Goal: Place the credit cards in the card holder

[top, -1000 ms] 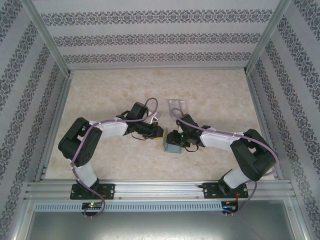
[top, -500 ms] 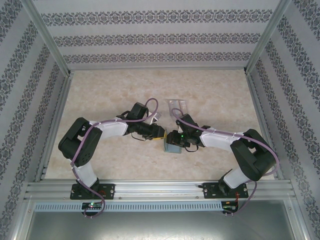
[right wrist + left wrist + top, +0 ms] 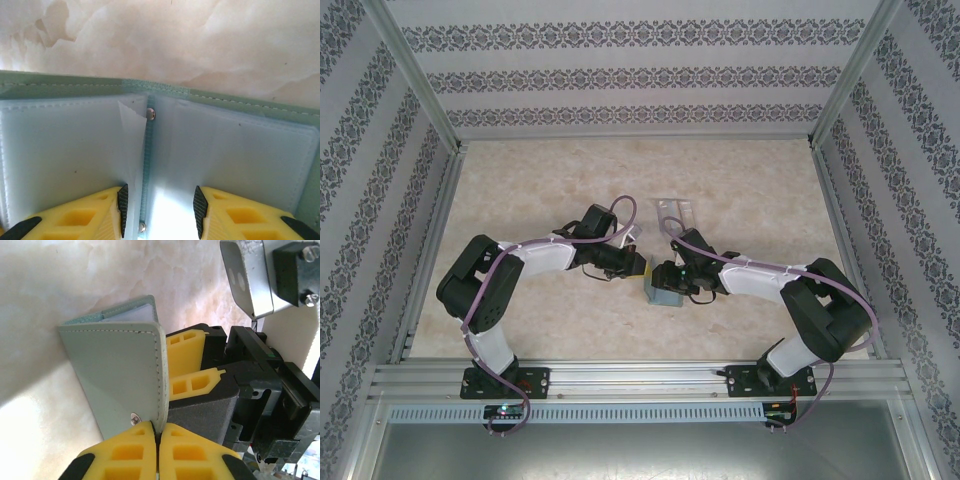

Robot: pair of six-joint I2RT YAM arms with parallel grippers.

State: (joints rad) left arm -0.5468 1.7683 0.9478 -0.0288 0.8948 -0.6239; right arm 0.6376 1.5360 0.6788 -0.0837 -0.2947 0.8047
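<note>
Top external: card holder (image 3: 666, 292) is lying at the middle of the table (image 3: 540, 180), both arms reaching in to it. Left wrist: left gripper (image 3: 159, 434) is pinching the sage-green cover's edge, fingers pressed together. Right wrist: right gripper (image 3: 160, 200) is holding its fingers apart over the clear inner sleeves (image 3: 235, 150).

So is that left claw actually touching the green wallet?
Touching. The left wrist view shows it: the wallet has its cover edge pinched in the shut left gripper.
</note>
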